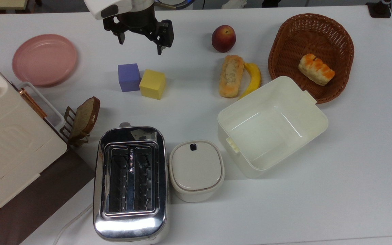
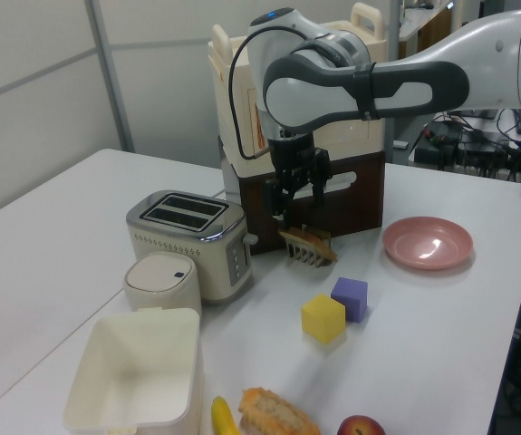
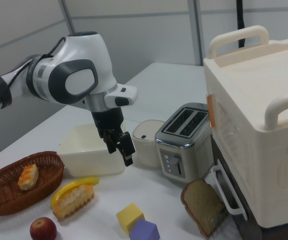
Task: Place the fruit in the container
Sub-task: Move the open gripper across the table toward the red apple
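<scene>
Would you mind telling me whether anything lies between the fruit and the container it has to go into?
Yes. In the top view, a bread roll and a banana lie on the table between the fruit and the container.

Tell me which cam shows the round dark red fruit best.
Top view: the round dark red fruit sits whole and unblocked on the white table, stem dimple visible. The left view shows just its top, cut by the bottom edge. The right view shows it low in the corner.
</scene>
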